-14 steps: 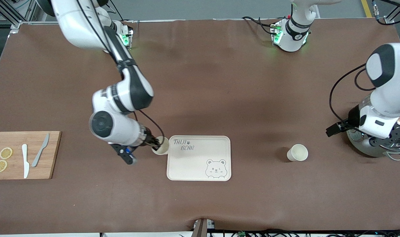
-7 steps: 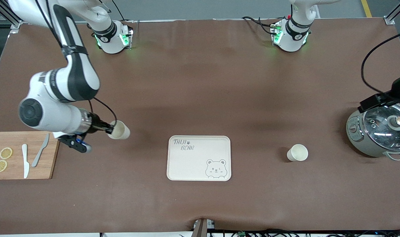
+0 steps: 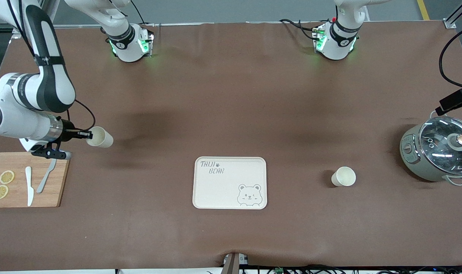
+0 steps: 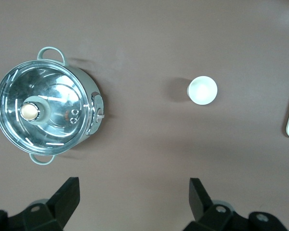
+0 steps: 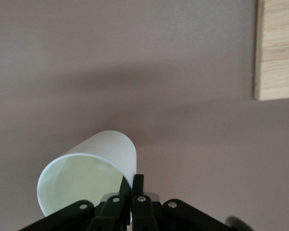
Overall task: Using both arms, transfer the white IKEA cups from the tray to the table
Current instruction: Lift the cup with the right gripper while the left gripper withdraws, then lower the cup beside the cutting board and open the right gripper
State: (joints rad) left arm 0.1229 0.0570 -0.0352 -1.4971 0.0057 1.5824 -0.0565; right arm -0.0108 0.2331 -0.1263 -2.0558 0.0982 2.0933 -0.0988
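While the right gripper (image 3: pixel 87 135) pinched one white cup (image 3: pixel 99 137) by its rim, the left gripper (image 4: pixel 132 202) hung spread wide and empty.

Tilted on its side, that cup was up over bare brown table (image 3: pixel 231 95) toward the right arm's end, just beside the wooden cutting board (image 3: pixel 27 179) with two knives and two lemon slices; its inside looked empty. The second cup (image 3: pixel 343 177) stood upright on the table, empty, between the bear-printed tray (image 3: pixel 230 182) and the lidded grey-green pot (image 3: pixel 436 154), apart from both. The tray held nothing, with open tabletop all round it.
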